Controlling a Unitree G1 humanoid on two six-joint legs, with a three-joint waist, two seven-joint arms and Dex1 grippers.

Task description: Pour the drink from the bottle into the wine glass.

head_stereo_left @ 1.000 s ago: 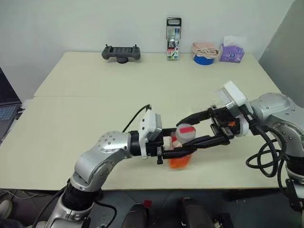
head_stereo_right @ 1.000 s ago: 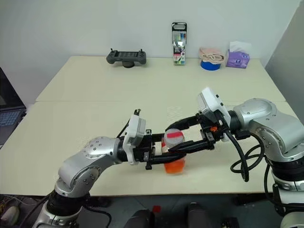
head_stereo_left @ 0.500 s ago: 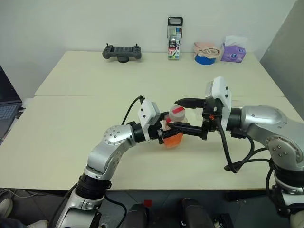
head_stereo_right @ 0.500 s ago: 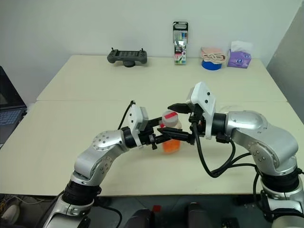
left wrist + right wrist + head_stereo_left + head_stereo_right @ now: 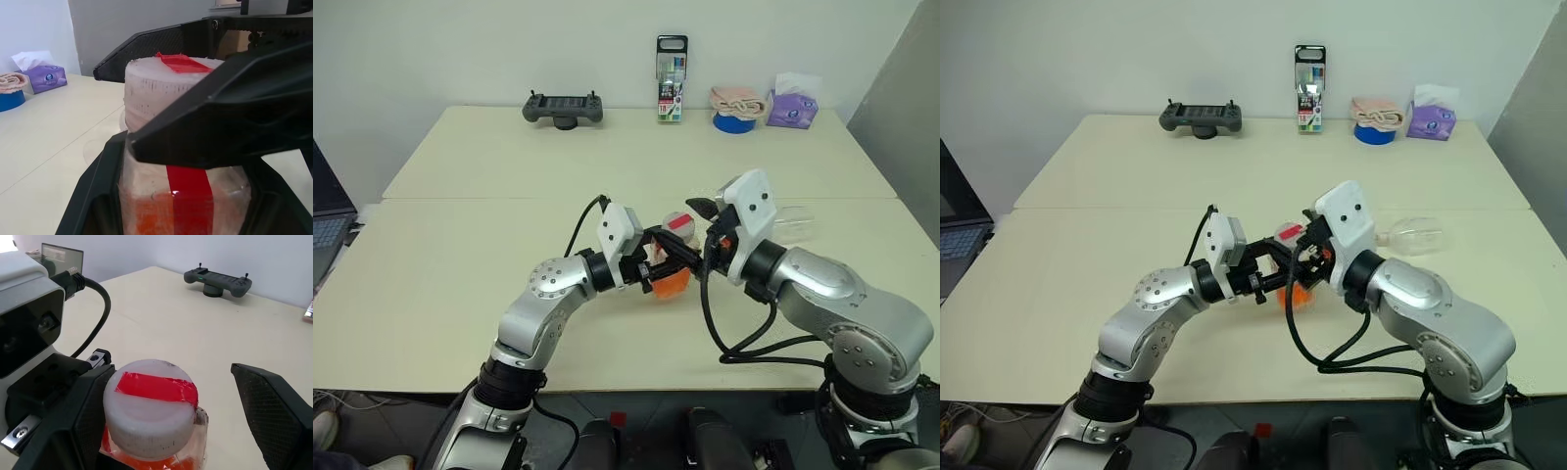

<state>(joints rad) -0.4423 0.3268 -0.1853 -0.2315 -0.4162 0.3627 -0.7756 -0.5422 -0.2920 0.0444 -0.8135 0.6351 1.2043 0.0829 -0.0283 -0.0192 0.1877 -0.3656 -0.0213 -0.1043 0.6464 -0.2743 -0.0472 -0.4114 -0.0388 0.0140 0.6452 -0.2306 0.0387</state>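
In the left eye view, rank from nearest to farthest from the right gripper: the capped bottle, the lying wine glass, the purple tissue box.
1. Small clear bottle of orange drink, between the open fingers of the right gripper.
2. Clear wine glass, lying on its side, to the right.
3. Purple tissue box, at the table's far right edge.

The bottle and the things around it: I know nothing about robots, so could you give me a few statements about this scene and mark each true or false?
1. The left gripper has its jaws shut on the bottle. True.
2. The bottle's cap is off. False: the white cap with its red strip is on.
3. The right gripper has its jaws shut. False: they stand open, one on each side of the cap.
4. A purple tissue box sits near the table's far edge. True.
5. The drink is blue. False: it is orange.
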